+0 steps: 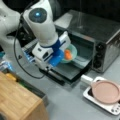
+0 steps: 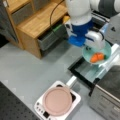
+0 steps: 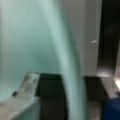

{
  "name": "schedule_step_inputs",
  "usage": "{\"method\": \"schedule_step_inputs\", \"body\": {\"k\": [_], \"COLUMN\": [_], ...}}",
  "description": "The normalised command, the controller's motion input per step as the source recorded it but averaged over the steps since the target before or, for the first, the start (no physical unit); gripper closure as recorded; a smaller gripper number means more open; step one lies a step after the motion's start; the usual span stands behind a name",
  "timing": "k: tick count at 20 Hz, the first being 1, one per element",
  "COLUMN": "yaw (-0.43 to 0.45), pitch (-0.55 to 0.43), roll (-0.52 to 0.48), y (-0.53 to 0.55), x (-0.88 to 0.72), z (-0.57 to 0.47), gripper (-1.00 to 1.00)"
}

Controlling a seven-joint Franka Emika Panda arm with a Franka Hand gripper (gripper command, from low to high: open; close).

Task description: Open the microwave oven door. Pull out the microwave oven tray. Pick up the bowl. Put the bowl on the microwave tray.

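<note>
The silver-grey microwave oven (image 1: 100,32) stands with its door (image 1: 63,72) dropped open and lying flat in both front views (image 2: 83,71). The dark tray (image 1: 82,60) sticks out of the cavity over the door. My gripper (image 1: 64,53) is shut on the rim of the light teal bowl (image 1: 71,51), which carries an orange item (image 2: 97,57). The bowl (image 2: 98,53) is over the tray at the oven's mouth; whether it touches the tray I cannot tell. In the wrist view the bowl's wall (image 3: 37,37) fills the left side, with one finger (image 3: 26,86) against it.
A white hot plate with a pink round pan (image 1: 106,91) sits on the grey counter in front of the oven, also in a front view (image 2: 58,101). A wooden cabinet (image 1: 17,100) stands beside the arm (image 2: 37,20). Three black knobs (image 1: 98,56) line the oven's right side.
</note>
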Motion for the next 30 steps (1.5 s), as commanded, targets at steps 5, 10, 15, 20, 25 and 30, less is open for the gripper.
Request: {"method": "schedule_step_inputs", "body": {"k": [5,10,15,20,25,30], "yaw": [-0.311,-0.311,-0.275,-0.231,-0.208,-0.176], "pitch": [-0.285,-0.247,-0.246,-0.24,-0.208,-0.204], "roll": [0.013,0.036,0.039,0.066,0.121,0.134], "y": [0.47,0.42,0.31,0.15,0.08,0.07], "x": [-0.36,-0.31,-0.23,-0.2,-0.2,-0.16], "z": [-0.16,-0.1,-0.14,-0.19,-0.22,-0.22], "gripper": [1.0,1.0,1.0,1.0,-1.0,-1.0]}}
